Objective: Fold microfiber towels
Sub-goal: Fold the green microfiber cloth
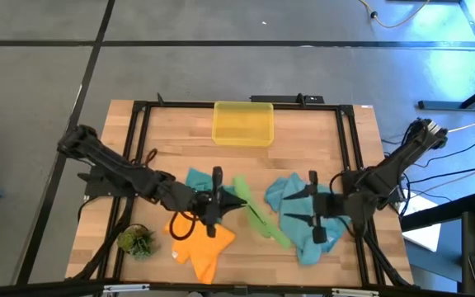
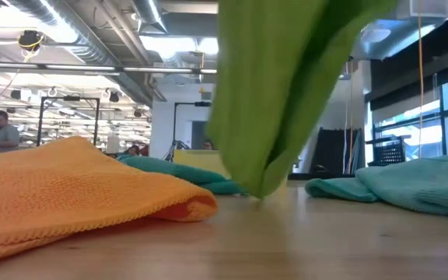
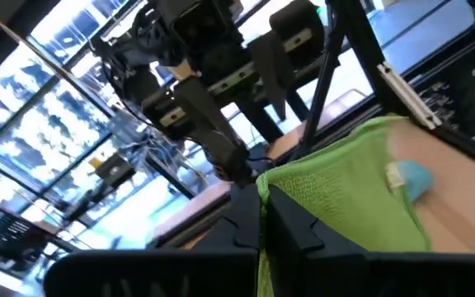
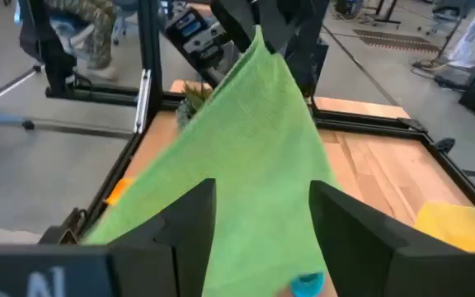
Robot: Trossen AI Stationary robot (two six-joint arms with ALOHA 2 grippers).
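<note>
Green towel (image 1: 258,216) hangs lifted over the middle of the table (image 1: 303,157), and I see my left gripper (image 1: 239,203) pinching one top corner, fingers closed tight on the cloth, while its lower edge brushes the wood in the low view. My right gripper (image 1: 313,206) sits near the other side over a crumpled teal towel (image 1: 299,216), fingers (image 4: 190,223) spread apart with the green cloth hanging beyond their tips, not clamped. Orange towel (image 1: 202,245) lies rumpled at the front, a second teal towel (image 1: 198,180) behind it, yellow bin (image 1: 242,123) at the far edge, plant tuft (image 1: 136,240) front-left.
</note>
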